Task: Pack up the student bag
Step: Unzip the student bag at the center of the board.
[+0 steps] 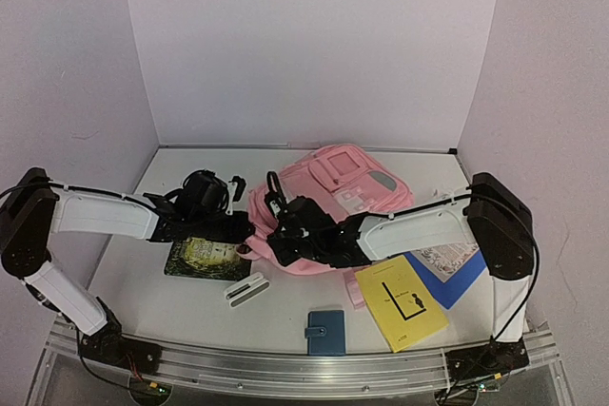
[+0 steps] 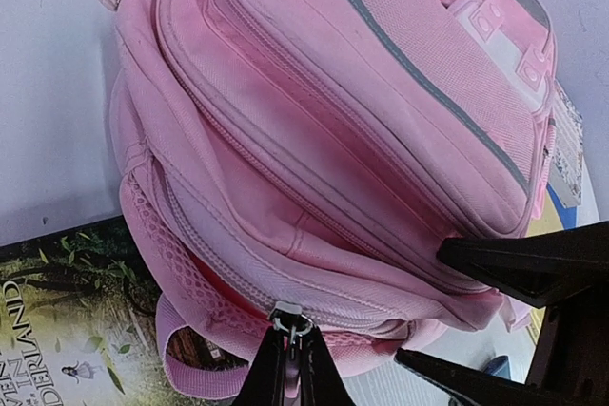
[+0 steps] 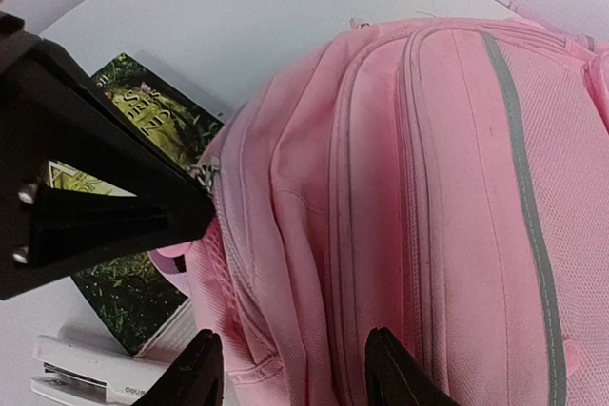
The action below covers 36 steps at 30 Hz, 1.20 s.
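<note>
Presently, left gripper (image 2: 290,335) pinches metal zip pull (image 2: 289,317) of soft pink fabric backpack (image 1: 347,183), right gripper (image 3: 293,339) spread astride it; long axis near-left to far-right.

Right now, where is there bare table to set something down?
Front left the table is bare, bordered by the green book, the stapler and the rail. The back-left corner is bare too. Crowded: front right, with wallet, yellow book and papers, and the centre around the bag.

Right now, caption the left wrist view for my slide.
Left gripper shut on the pink backpack's zipper pull, right gripper open alongside, Wonderland book beside.
</note>
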### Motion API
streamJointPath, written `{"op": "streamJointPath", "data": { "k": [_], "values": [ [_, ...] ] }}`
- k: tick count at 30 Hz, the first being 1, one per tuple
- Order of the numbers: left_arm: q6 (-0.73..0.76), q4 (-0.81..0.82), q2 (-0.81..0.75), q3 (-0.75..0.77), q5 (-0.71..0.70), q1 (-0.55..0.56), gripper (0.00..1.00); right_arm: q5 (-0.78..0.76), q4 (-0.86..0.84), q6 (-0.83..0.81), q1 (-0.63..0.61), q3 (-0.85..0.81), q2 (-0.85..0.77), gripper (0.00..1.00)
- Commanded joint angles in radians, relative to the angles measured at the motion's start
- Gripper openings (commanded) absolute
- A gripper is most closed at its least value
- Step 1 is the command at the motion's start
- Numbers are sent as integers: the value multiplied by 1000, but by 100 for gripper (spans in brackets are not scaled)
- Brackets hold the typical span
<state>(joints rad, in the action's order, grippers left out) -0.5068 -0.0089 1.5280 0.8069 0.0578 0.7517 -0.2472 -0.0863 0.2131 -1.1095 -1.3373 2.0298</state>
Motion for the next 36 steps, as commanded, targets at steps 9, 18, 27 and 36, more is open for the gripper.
{"op": "streamJointPath", "data": {
  "k": [9, 18, 27, 36],
  "values": [
    [-22, -2, -82, 7, -88, -3, 0, -71, 33, 14, -3, -44, 18, 10],
    [-51, -125, -85, 46, -181, -28, 0, -59, 40, 2, -3, 21, -138, 0],
    [-29, -192, -155, 69, -219, -81, 0, 18, 82, -6, -4, 117, -292, 0],
    [5, -227, -179, 92, -147, -204, 0, 78, 112, -2, -5, 165, -457, 0]
  ]
}}
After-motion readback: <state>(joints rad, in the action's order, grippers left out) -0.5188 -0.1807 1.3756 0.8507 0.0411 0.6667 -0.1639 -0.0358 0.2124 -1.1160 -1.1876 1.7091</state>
